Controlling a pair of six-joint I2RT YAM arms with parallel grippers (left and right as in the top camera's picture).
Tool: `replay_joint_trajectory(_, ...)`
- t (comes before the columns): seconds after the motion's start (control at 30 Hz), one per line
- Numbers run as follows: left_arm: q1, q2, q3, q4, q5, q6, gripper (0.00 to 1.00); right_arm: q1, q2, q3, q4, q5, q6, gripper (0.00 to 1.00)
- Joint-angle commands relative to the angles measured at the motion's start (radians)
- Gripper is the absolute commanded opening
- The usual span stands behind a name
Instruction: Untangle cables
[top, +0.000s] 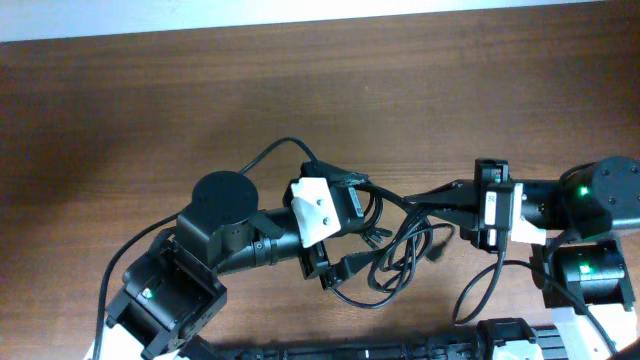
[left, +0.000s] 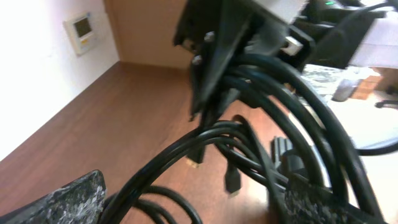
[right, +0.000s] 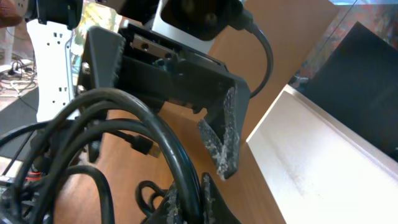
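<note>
The cables (top: 398, 258) are a knot of thin black cords in loops at mid-table. My right gripper (top: 410, 203) comes in from the right and is shut on a strand of the bundle. In the right wrist view its pads (right: 208, 202) pinch a cable (right: 180, 162) that runs up between them. My left gripper (top: 350, 226) faces it from the left, open wide. Its fingers (left: 68, 199) stand either side of several strands (left: 249, 149) without closing on them. A small plug end (left: 232, 182) hangs well above the table.
The brown wooden table (top: 150, 110) stretches to the left and far side. A white wall edge (right: 311, 155) borders the table in the right wrist view. Robot bases and their thicker wires (top: 130, 255) fill the near edge.
</note>
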Motion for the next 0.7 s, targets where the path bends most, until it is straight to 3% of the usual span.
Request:
replay_joint_trajectory(0.0, 0.001, -0.035, 0.000, -0.003, 0.081, 0.008, 0.94, -0.003, 0.015, 0.026, 0.006, 0.012, 0.000, 0.04)
replay_joint_trajectory(0.1, 0.001, -0.034, 0.000, -0.007, 0.082, -0.022, 0.96, -0.002, 0.016, 0.026, 0.025, 0.012, 0.000, 0.04)
replay_joint_trajectory(0.3, 0.000, 0.046, 0.000, -0.016, 0.082, -0.088, 0.83, -0.002, 0.016, 0.026, 0.099, 0.030, 0.000, 0.04)
replay_joint_trajectory(0.47, 0.000, 0.090, 0.000, -0.014, 0.101, -0.090, 0.56, -0.002, 0.016, 0.026, 0.099, 0.136, 0.000, 0.04)
replay_joint_trajectory(0.57, 0.000, 0.090, 0.000, -0.008, 0.100, -0.089, 0.49, -0.002, 0.029, 0.026, 0.110, 0.159, 0.000, 0.04)
replay_joint_trajectory(0.63, 0.000, 0.091, 0.000, -0.008, 0.087, -0.089, 0.33, -0.002, 0.035, 0.026, 0.116, 0.159, 0.000, 0.04)
replay_joint_trajectory(0.67, 0.000, 0.090, 0.000, -0.008, 0.045, -0.089, 0.00, -0.002, 0.035, 0.026, 0.118, 0.159, 0.000, 0.04)
